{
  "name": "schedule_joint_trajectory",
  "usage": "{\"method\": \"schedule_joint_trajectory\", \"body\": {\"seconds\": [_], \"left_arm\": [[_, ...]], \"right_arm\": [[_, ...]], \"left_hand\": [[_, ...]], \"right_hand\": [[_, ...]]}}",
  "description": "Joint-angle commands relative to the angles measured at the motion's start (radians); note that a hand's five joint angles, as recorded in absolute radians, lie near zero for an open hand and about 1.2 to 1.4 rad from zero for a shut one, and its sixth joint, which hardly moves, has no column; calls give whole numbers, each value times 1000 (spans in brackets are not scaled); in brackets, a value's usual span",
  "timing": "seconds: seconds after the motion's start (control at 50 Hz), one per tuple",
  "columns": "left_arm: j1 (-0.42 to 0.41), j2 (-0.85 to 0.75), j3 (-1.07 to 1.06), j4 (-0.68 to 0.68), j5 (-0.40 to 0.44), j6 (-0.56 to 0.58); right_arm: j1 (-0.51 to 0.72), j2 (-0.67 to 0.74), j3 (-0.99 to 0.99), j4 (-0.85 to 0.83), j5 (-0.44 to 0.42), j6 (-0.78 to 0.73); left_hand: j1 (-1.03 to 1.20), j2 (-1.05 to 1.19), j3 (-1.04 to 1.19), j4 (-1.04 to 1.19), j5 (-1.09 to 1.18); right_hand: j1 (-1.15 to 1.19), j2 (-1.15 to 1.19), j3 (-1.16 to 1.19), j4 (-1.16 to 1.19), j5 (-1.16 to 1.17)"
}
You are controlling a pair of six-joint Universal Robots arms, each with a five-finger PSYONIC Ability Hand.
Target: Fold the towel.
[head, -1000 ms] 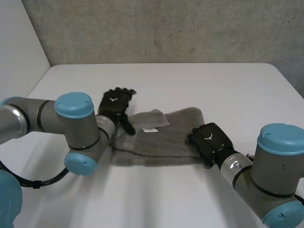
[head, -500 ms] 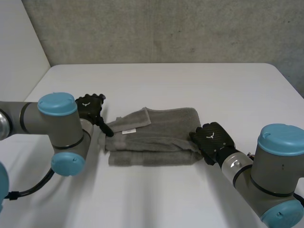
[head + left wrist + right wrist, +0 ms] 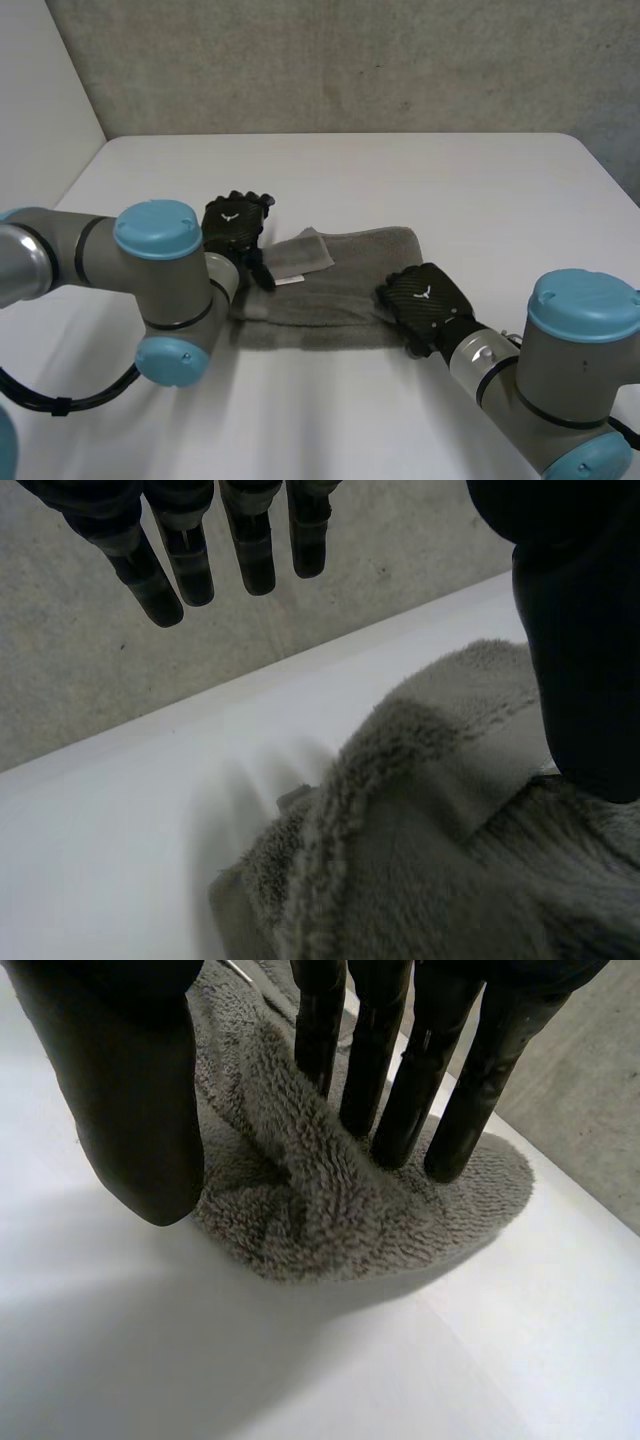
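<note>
Towel (image 3: pixel 335 300) lies part-folded mid-frame on white surface (image 3: pixel 450 180). Left robot hand (image 3: pixel 235 222) at towel's left end, fingers straight, holding nothing. Right robot hand (image 3: pixel 425 300) presses straight fingers on right end, no grip. Prob. mid-fold; next needs an edge pinched & carried across.

We see a plain grey towel (image 3: pixel 345 262) with a white label (image 3: pixel 290 281) on a white table (image 3: pixel 420 180). Our left hand (image 3: pixel 235 222) and right hand (image 3: pixel 425 300) are black; the wall (image 3: pixel 350 60) is mottled grey.
</note>
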Motion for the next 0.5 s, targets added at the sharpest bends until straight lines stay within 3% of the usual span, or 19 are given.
{"method": "schedule_joint_trajectory", "body": {"seconds": [0.02, 0.1, 0.34, 0.5], "left_arm": [[2, -58, 58, -8, -2, 0], [2, -73, 84, -2, -2, 0], [13, -99, 177, 4, -3, 5], [88, -153, 252, 3, -20, 160]], "right_arm": [[6, 32, -20, -20, 3, 11], [-6, 33, -20, -23, 7, 15], [-8, 19, 22, -11, -3, -18], [1, 22, 22, -9, 6, -124]], "left_hand": [[-27, -25, -12, -31, -198], [-27, -25, -12, -31, -198], [-27, -25, -12, -31, -198], [-27, -25, -12, -31, -198]], "right_hand": [[361, 376, 367, 369, 361], [751, 766, 757, 759, 751], [752, 767, 758, 760, 752], [752, 767, 758, 760, 752]]}}
